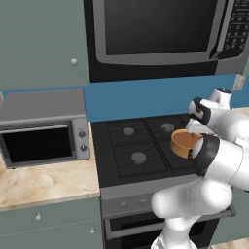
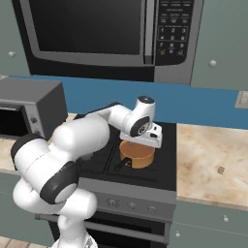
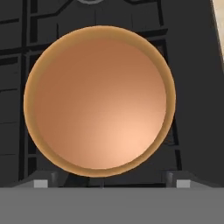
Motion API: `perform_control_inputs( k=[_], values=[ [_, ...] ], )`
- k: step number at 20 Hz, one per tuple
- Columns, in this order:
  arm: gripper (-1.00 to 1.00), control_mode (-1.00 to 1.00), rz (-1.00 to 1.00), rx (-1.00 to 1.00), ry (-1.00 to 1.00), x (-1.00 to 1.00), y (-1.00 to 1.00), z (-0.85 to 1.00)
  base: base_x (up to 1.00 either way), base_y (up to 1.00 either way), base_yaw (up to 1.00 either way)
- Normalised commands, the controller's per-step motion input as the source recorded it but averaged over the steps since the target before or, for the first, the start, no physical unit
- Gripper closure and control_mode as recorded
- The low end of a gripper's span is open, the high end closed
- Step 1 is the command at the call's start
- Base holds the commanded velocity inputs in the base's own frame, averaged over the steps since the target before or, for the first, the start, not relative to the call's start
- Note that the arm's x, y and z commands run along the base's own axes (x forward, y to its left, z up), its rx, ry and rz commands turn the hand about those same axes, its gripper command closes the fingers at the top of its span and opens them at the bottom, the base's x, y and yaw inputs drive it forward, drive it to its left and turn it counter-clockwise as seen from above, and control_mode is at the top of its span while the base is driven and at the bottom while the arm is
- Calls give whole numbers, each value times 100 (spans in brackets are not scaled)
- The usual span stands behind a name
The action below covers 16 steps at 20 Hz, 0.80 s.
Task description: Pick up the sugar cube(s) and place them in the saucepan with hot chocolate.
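From the left base view we see a black stove set into a marbled beige counter, with a blue backsplash and grey-green cabinets behind. A toaster oven sits on the counter left of the stove, and a microwave hangs above it. The saucepan with hot chocolate stands on the stove's front right burner, partly hidden by the arm.

From the right base view we get what the left one hides: the saucepan's short dark handle pointing toward the stove's front, and the long stretch of counter to the right with a small brown sugar cube on it. The gripper hangs directly over the pan, not touching it.

In the hand view we look straight down into the pan, its smooth brown surface ringed by the copper rim. The two fingertips stand wide apart at the bottom corners with nothing between them.
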Motion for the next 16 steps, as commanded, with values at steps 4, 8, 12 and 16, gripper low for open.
perform_control_inputs(
  k=[4, 8, 12, 16],
  values=[
    [-100, -100, -4, -5, 0, -31, -70, 21, 0, 0, 0],
    [-100, -100, -10, -9, -3, -62, -49, 14, 0, 0, 0],
    [-100, -100, -8, -10, -6, -53, -42, 7, 0, 0, 0],
    [-100, -100, -10, -2, -4, -39, -46, 2, 0, 0, 0]
  ],
)
